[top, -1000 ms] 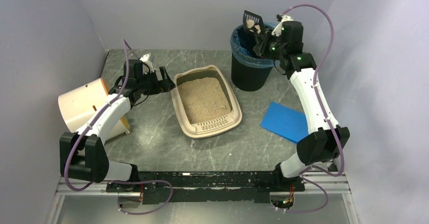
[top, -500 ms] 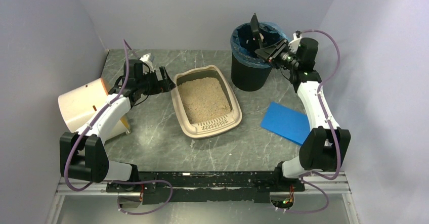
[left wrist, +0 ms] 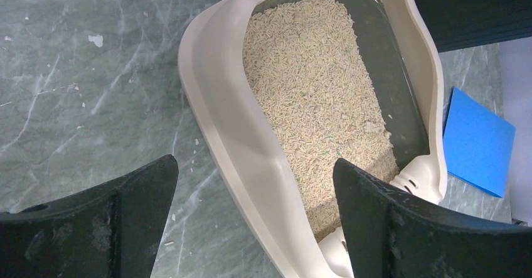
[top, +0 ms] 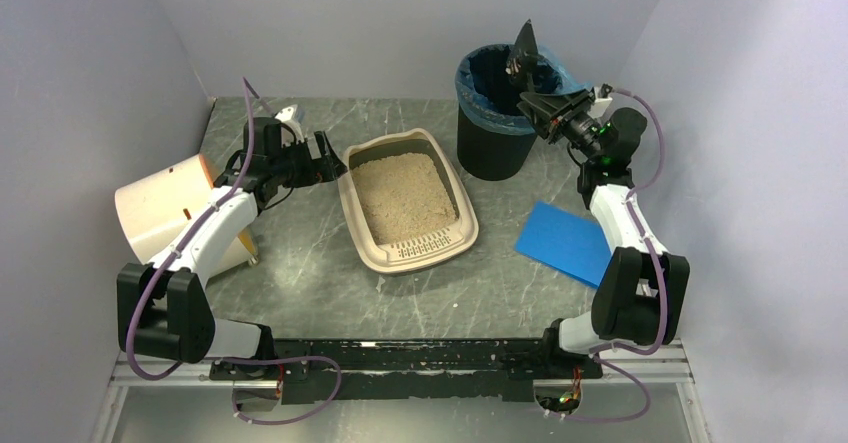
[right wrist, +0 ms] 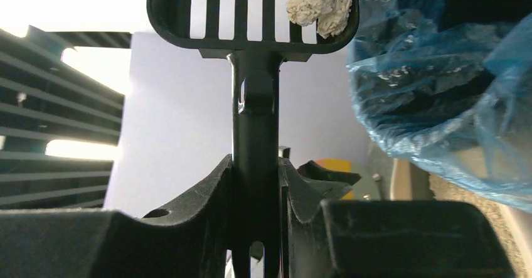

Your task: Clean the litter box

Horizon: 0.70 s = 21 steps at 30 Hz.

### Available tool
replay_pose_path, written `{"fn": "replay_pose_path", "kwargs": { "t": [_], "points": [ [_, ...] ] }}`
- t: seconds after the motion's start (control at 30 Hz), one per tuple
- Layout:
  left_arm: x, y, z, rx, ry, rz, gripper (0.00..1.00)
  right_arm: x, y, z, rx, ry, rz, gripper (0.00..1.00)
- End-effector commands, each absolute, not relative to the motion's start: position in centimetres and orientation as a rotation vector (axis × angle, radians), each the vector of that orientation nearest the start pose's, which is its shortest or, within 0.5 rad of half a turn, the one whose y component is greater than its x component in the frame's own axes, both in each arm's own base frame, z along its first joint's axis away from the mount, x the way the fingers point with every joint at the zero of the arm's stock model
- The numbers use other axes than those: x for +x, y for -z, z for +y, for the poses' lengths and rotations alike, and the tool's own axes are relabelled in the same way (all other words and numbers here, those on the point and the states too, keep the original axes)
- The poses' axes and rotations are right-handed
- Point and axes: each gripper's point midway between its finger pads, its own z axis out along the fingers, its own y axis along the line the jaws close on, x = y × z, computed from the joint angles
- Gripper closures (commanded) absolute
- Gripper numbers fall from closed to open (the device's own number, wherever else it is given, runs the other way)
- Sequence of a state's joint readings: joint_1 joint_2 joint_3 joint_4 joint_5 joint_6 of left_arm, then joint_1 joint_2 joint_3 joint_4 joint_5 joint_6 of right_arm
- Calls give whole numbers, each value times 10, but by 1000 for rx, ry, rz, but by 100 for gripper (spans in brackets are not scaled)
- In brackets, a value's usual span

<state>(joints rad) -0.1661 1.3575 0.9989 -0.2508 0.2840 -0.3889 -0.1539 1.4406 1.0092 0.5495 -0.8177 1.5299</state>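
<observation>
The beige litter box (top: 359,211) with tan litter sits mid-table, its slotted grate lip toward me. It also shows in the left wrist view (left wrist: 216,112). My left gripper (top: 328,159) is open and empty just left of the box's far left rim; the rim shows between its fingers (left wrist: 141,193). My right gripper (top: 553,106) is shut on the handle of a black slotted scoop (right wrist: 254,133). The scoop (top: 522,47) stands tilted on edge over the black bin with blue liner (top: 495,113). A pale clump (right wrist: 320,2) still clings to the scoop's slots.
A cream cylindrical drum (top: 165,208) lies at the left wall behind my left arm. A blue flat pad (top: 565,240) lies right of the litter box. Blue liner plastic (right wrist: 439,71) fills the right wrist view's right side.
My right arm has shifted slightly and rolled the scoop from flat to on edge over the bin. The left arm has not moved.
</observation>
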Motion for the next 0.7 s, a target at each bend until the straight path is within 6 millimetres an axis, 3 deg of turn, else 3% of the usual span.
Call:
{"fn": "replay_pose_path", "kwargs": {
  "t": [0.0,0.67],
  "points": [
    [374,-187,-127,-64,623,2166,2,399,-379,92,596,-1765,1516,100],
    [373,-189,-126,-61,617,2162,2,389,-357,87,830,-2066,1392,100]
  ]
}}
